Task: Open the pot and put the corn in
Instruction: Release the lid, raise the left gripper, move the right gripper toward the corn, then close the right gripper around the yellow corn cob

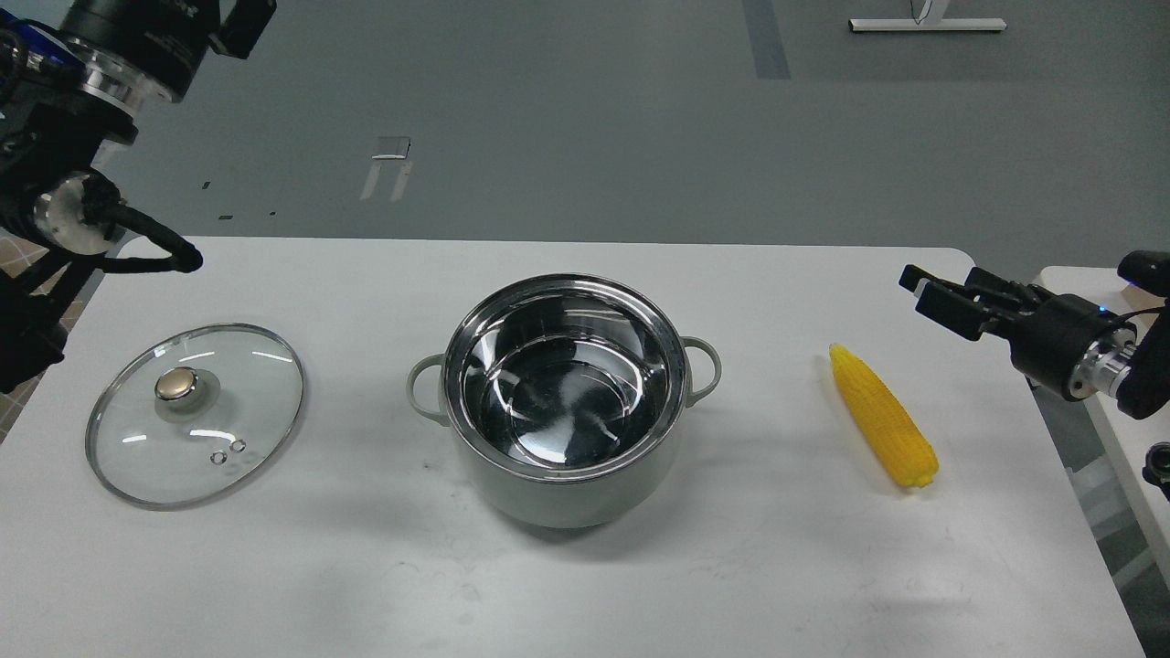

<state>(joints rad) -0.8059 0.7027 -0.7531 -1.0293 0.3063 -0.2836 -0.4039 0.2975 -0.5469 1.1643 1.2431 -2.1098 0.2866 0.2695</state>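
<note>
Corn lies on the worktop right of the open, empty pot, its long axis running from far-left tip to near-right butt. The right gripper, fingers parted and empty, hovers just beyond the tip, the nearer arm. The left gripper is cropped, but open. Clear worktop separates corn and pot.

Bright overhead light, sharp pic, glare in pot, soft shadows

Pot uncovered, centre of table; glass lid flat to its left. Corn lies right, right gripper near, empty.
</note>
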